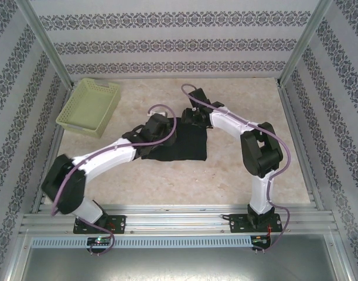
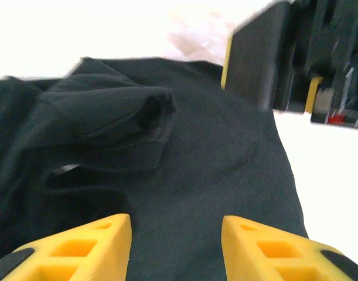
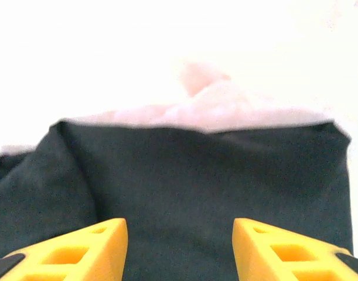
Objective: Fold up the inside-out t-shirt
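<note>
Shirt (image 1: 186, 146) not yet folded at frame centre; one sleeve (image 2: 146, 114) looks bunched, untucked; left fingers (image 2: 88, 246) and right fingers (image 3: 79, 249) apart, empty.

Black t-shirt (image 1: 184, 146), yellow fingers (image 2: 79, 249), yellow-green basket (image 1: 79, 124).

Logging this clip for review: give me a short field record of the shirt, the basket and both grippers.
garment: plain black soft-fabric t-shirt, lying loose and bunched at its left side, mid-table
left gripper: open, above the shirt's left side
right gripper: open, above the shirt's far side
container: pale yellow-green plastic lattice basket, far-left corner, apart from the shirt
surface: beige marbled table
</note>
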Tool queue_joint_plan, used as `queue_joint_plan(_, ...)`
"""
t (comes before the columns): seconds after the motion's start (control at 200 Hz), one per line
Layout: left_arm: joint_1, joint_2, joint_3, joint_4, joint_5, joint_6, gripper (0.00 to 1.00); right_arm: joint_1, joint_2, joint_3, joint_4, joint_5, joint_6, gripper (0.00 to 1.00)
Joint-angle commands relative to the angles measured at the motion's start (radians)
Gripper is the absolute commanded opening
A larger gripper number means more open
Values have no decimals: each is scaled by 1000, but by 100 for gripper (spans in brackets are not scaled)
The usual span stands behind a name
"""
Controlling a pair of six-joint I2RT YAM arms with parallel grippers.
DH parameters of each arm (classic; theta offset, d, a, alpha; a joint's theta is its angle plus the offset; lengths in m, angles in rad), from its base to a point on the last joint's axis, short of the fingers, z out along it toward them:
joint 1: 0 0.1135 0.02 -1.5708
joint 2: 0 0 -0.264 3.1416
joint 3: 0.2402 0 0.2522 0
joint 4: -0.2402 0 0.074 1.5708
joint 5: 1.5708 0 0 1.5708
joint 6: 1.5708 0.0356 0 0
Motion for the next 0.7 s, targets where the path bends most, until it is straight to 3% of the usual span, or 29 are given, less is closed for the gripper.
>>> queue_joint_plan(0.0, 24, 128, 44, 139, 117, -20, 44, -33, 82, 34, 24, -76, 17, 50)
queue_joint_plan(0.07, 55, 211, 88, 160, 153, -36, 45, -42, 110, 40, 28, -96, 28, 50)
queue_joint_plan(0.27, 176, 333, 137, 128, 111, -65, 43, -53, 114, -35, 41, -56, 51, 49)
queue_joint_plan(0.5, 326, 278, 100, 64, 50, -64, 43, -52, 36, -224, 48, 19, 125, 44)
queue_joint_plan(0.694, 364, 203, 97, 0, 67, -13, 45, -15, -112, -410, 95, 53, 147, 44)
